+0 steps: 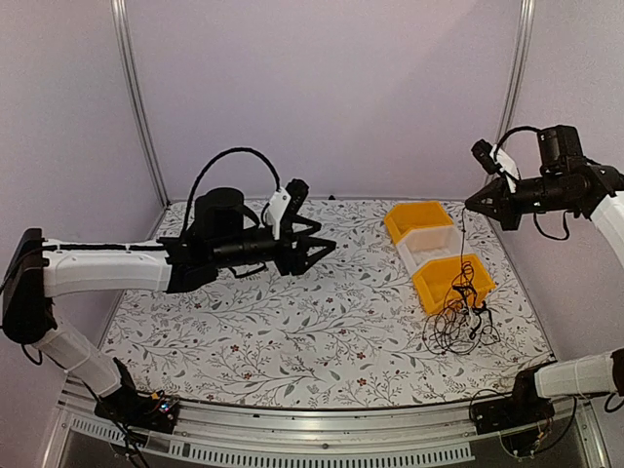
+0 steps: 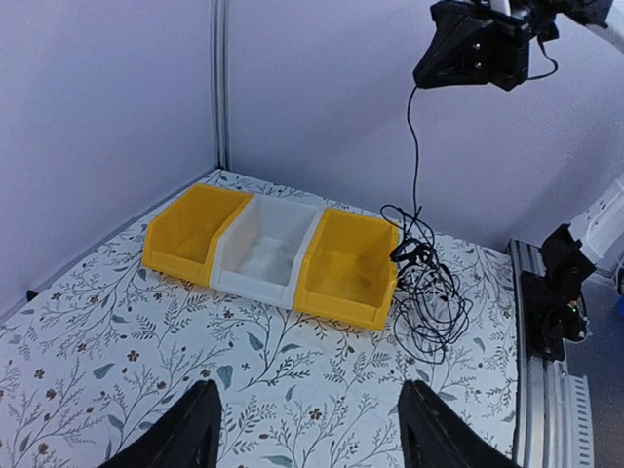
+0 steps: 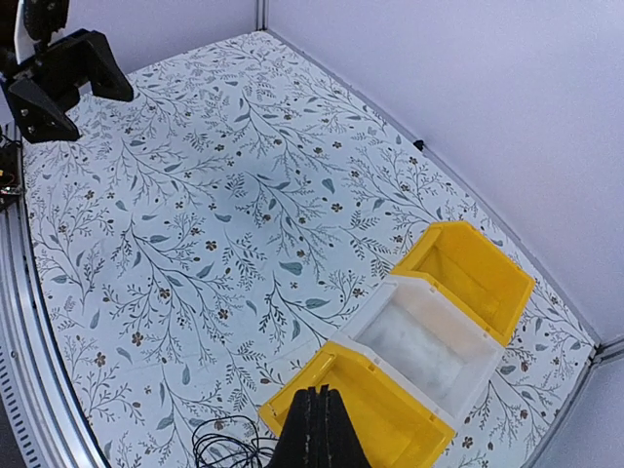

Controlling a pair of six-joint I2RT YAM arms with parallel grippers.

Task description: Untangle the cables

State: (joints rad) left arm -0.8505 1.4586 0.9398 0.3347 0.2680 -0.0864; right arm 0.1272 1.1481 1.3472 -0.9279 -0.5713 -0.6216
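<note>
A tangle of thin black cables (image 1: 462, 319) lies on the table just in front of the near yellow bin (image 1: 452, 282); it also shows in the left wrist view (image 2: 426, 292) and at the bottom of the right wrist view (image 3: 226, 447). One black strand (image 1: 461, 239) rises straight up from the tangle into my right gripper (image 1: 469, 206), which is shut on it high above the bins (image 3: 322, 400). My left gripper (image 1: 331, 244) is open and empty, held above the middle of the table (image 2: 307, 429), well left of the tangle.
Three bins stand in a row at the back right: yellow (image 1: 416, 220), white (image 1: 434, 248), yellow. All look empty in the wrist views. The floral table mat (image 1: 292, 322) ends at a metal rail (image 1: 322, 414) in front. White walls close in behind and at the sides.
</note>
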